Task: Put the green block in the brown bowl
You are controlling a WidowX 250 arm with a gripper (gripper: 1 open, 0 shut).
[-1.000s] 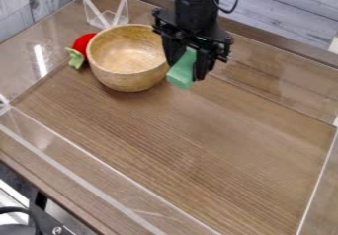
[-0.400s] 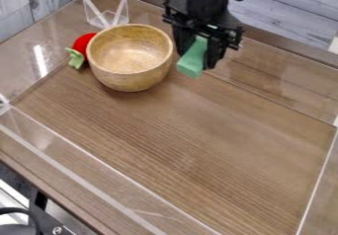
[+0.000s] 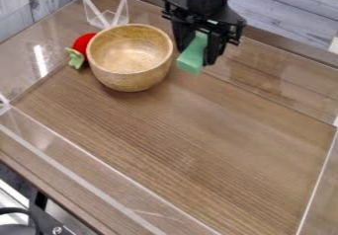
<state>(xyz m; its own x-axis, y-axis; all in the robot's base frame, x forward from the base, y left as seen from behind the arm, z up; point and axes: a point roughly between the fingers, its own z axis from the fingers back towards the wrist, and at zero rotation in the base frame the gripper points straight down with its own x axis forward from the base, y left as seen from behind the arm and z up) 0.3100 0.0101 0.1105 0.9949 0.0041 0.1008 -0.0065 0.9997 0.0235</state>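
Gripping: block (image 3: 195, 53) (green) between fingers (image 3: 177, 39).

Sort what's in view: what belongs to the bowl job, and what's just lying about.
For the job:
- green block
- brown bowl
- gripper, holding the block

Just lying about:
- red toy with green leaves
- black cable at the lower left
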